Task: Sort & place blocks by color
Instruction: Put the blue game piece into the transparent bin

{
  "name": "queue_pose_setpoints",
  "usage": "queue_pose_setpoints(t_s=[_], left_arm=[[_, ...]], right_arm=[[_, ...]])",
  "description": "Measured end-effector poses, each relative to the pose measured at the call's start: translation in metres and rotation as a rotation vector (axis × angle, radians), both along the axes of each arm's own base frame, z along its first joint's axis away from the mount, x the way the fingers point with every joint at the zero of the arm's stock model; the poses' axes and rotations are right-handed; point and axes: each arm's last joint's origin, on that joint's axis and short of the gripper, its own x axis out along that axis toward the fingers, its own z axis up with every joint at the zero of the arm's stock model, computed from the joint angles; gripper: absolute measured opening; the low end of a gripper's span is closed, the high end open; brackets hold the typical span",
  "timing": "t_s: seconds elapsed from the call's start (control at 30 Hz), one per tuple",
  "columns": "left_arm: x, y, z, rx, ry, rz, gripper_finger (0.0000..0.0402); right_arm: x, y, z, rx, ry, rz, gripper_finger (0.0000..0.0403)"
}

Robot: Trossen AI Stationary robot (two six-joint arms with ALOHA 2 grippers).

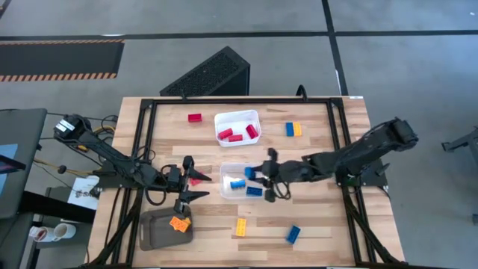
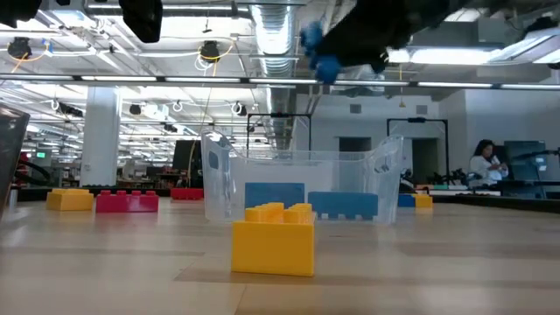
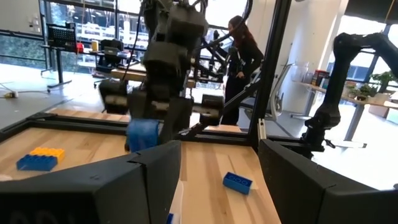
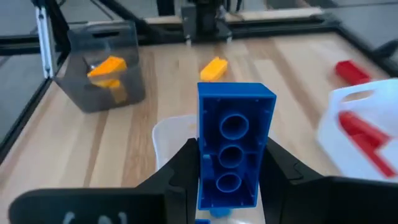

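Note:
My right gripper [image 1: 254,175] [image 4: 233,155] hangs over the clear tray [image 1: 228,173] and is shut on a blue block [image 4: 235,146] [image 2: 319,52]. More blue blocks [image 1: 237,184] lie in that tray. The white tray [image 1: 237,114] holds red blocks [image 1: 235,135]. The grey tray [image 1: 153,232] holds orange-yellow blocks [image 1: 179,223]. My left gripper [image 1: 191,179] [image 3: 217,168] is open, high over the table left of the clear tray. A red block [image 1: 199,179] lies on the table below its fingertips. Loose on the wood are a yellow block [image 1: 241,226], a blue block [image 1: 293,235], a red block [image 1: 195,117] and a blue-yellow pair [image 1: 293,129]. My right gripper pinches the blue block between its two fingers [image 4: 186,163], by the block's two long side walls [image 4: 205,149]. The hollow underside with three round tubes faces the wrist. The fingers come from the table's right. The block is lifted clear above the clear tray.
A black frame [image 1: 146,134] runs round the wooden table top. A dark slatted box [image 1: 213,75] stands on the floor beyond the far edge. In the low view the yellow block [image 2: 273,238] stands in front of the clear tray [image 2: 302,188]. People show in the room behind.

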Motion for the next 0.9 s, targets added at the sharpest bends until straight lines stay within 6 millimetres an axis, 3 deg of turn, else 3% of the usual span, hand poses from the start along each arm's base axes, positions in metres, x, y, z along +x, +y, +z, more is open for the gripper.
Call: queue_pose_setpoints(t_s=[0.17,0.33,0.43,0.63,0.9], left_arm=[[0.0,0.0,-0.001,0.005,0.012,-0.001,0.0205],[0.0,0.0,-0.003,-0.003,0.027,-0.001,0.0205],[0.0,0.0,-0.004,0.003,0.039,-0.001,0.0205],[0.0,0.0,-0.004,0.001,0.036,0.006,0.0205],[0.0,0.0,-0.003,-0.002,0.032,0.008,0.0205]], right_arm=[[0.022,0.002,-0.031,0.004,0.02,0.018,0.0125],[0.015,0.003,-0.055,-0.06,0.012,-0.065,0.0119],[0.005,0.007,-0.059,-0.024,-0.069,-0.048,0.0123],[-0.012,0.012,-0.067,0.042,-0.072,-0.049,0.0144],[-0.013,0.013,-0.069,0.067,-0.064,-0.037,0.0225]])
